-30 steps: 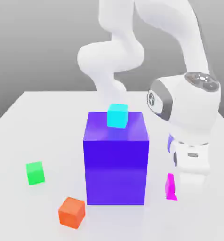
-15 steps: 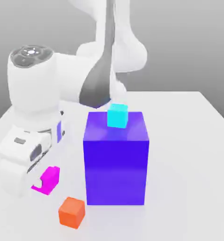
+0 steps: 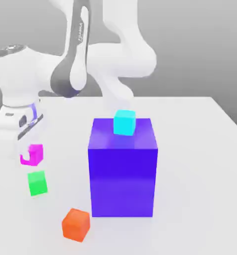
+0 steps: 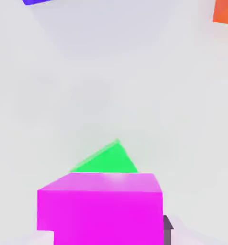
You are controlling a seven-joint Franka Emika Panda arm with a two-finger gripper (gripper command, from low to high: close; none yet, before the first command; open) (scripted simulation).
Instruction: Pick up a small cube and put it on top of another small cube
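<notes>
We see the arm bent low toward the exterior view's left, its hand [image 3: 30, 149] pointing down, clamped on the pink cube [image 3: 33, 154] just above the green cube [image 3: 37, 183].

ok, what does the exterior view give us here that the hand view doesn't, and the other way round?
Exterior only: the arm with its gripper raised off the table, holding the magenta cube in the air just above the green cube, and the cyan cube sitting on top of the big blue block.
Hand view only: a close look past the magenta cube to the green cube partly hidden behind it.
Both: magenta and green cubes, the orange cube, and the blue block, just a corner in the hand view.
</notes>
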